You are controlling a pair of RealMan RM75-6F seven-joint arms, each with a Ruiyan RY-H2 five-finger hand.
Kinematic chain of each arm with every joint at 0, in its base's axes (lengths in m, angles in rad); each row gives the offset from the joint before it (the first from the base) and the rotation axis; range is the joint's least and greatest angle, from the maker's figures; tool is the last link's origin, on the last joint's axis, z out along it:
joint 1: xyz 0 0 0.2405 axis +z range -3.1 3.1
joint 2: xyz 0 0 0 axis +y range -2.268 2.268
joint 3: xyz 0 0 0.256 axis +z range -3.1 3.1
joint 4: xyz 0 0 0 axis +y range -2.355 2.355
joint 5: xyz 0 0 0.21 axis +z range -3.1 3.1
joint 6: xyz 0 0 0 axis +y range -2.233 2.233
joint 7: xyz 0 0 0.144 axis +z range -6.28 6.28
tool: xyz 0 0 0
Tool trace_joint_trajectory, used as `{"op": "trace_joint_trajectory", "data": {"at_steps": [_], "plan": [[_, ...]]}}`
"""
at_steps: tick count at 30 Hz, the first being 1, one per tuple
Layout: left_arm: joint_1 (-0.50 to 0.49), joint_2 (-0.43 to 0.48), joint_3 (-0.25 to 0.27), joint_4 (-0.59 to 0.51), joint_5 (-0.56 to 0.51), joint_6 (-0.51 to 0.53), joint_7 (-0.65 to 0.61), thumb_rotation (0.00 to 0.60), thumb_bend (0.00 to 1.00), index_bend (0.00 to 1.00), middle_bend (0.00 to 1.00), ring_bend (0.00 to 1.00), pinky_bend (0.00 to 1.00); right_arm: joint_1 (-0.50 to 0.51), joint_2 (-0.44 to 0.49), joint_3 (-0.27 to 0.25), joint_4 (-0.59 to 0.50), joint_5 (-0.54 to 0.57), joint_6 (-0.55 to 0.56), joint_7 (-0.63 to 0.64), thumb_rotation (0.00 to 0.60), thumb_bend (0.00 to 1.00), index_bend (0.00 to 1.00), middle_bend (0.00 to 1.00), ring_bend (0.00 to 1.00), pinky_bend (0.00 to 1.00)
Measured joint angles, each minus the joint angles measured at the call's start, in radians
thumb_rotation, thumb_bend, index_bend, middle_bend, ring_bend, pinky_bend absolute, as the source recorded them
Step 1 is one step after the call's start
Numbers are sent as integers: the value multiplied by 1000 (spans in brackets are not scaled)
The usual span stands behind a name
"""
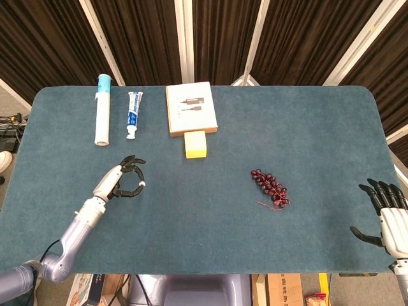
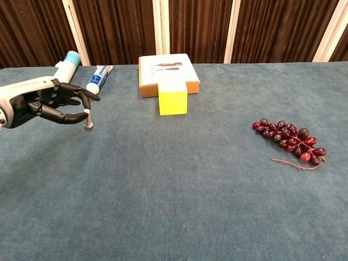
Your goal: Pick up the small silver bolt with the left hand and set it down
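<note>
Left hand [image 2: 46, 106] sits over the left part of the blue-green felt table [image 1: 306, 127], palm turned sideways, fingers curled forward. Small silver bolt [image 2: 87, 119] is pinched at the fingertips between thumb and a finger, roughly upright; its lower end is well clear of the felt. In the head view the bolt [image 1: 141, 185] shows as a small pale speck at the tip of the left hand [image 1: 121, 182]. Other fingers are loosely bent above it, not touching the bolt as far as I can see.

Right hand [image 1: 389, 213] is at the table's right edge, head view only; fingers spread apart, thumb out to the side, nothing in it.

Rest of the table:
- white tube with light blue cap [image 1: 102, 118], far left, lying lengthwise
- blue-and-white toothpaste tube [image 1: 134, 113], just beside it
- flat white cardboard box with printed top [image 1: 190, 107], rear centre
- yellow foam block [image 1: 196, 144], touching the box's near edge
- bunch of dark red grapes [image 1: 271, 187] with its stem trailing out, right of centre, well apart from both hands

Dark pleated curtain behind the table.
</note>
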Motion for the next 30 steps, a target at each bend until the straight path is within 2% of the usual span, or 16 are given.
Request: {"op": "trace_joint_trajectory", "data": {"at_steps": [4,8,17,30], "plan": [[-5,-18,39,108,87,-3,-141,600,554,588,178,0,0,1,0,1,1,3,-1,1,600,155,186,108,62,0],[-15,-42,76,176,119,-3,-195,600,553,588,178,0,0,1,0,0,3,2,-2,2,600,155,186,108,62,0],[-33,-62,115,224,138,8,-196,600,547,590,174,0,0,3,-1,-1,2,2,-5,-1,600,154,186,109,62,0],[-47,-44,151,248,144,4,-226,600,537,550,157,0,0,4,0,-2,1,1,-7,1,600,154,186,108,62,0]]}}
